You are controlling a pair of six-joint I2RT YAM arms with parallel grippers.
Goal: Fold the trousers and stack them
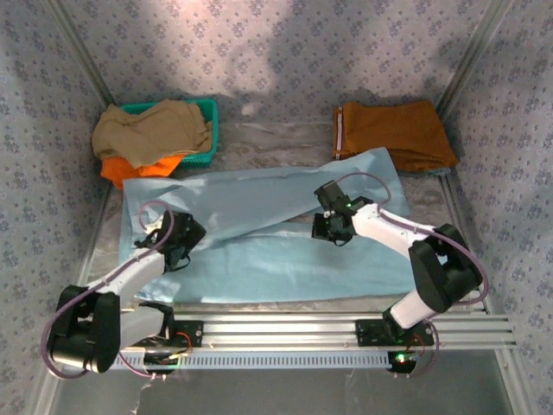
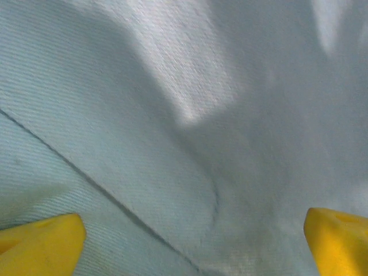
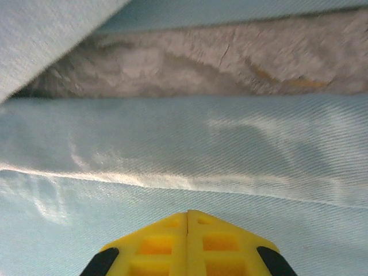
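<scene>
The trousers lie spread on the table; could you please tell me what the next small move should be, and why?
Probably lower the left gripper and close it on the trousers: its jaws stand wide apart close over the cloth, holding nothing, while the right gripper is shut at a leg's edge. Whether that one pinches cloth I cannot tell.

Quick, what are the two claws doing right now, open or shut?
Left gripper: open, over the trousers.
Right gripper: shut; whether it pinches them cannot be told.

Teal basket [image 1: 207,106] back left holds tan garment [image 1: 151,130] over orange garment [image 1: 130,167]; folded rust-brown trousers [image 1: 393,134] back right.
</scene>
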